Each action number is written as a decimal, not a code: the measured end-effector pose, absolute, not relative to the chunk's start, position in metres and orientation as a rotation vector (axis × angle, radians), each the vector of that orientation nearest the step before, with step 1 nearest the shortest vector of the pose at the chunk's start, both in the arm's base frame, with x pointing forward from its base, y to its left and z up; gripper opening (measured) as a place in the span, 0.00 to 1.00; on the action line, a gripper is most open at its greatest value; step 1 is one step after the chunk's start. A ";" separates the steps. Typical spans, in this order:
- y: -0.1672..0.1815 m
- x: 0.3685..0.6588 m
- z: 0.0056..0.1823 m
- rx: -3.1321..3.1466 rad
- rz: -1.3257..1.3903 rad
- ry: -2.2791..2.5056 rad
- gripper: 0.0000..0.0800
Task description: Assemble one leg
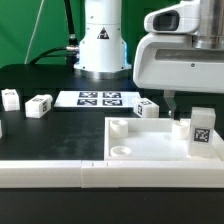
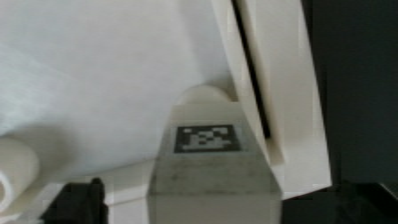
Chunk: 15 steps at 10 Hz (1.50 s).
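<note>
One leg (image 1: 200, 132), a small white block with a marker tag, stands upright at a corner of the large white panel (image 1: 140, 152), on the exterior view's right. My gripper (image 1: 175, 102) hovers just above and behind it. In the wrist view the leg (image 2: 210, 140) shows between my two dark fingers (image 2: 80, 203), with a gap on each side. The gripper (image 2: 222, 208) is open and holds nothing. The panel's floor (image 2: 89, 70) and its raised rim (image 2: 267, 60) lie under the leg.
Four more legs lie on the black table: three on the exterior view's left (image 1: 10, 98) (image 1: 40, 105) and one by the panel's far edge (image 1: 147, 109). The marker board (image 1: 100, 99) lies in front of the robot base (image 1: 102, 45).
</note>
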<state>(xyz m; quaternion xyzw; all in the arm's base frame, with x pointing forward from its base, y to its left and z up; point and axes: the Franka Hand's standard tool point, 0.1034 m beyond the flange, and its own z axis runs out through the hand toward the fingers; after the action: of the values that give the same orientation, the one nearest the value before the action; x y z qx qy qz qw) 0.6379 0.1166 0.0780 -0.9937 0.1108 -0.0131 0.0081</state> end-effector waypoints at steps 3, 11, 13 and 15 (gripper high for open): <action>0.117 0.638 0.078 -3.106 -0.041 0.349 0.69; 0.114 0.638 0.077 -2.919 -0.034 1.035 0.36; 0.113 0.639 0.077 -2.738 -0.017 1.418 0.36; 0.113 0.638 0.076 -2.529 -0.002 1.755 0.36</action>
<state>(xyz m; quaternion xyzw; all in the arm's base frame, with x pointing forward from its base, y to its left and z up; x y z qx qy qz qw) 0.6383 0.1130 0.0763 -0.8211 0.5699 -0.0008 0.0317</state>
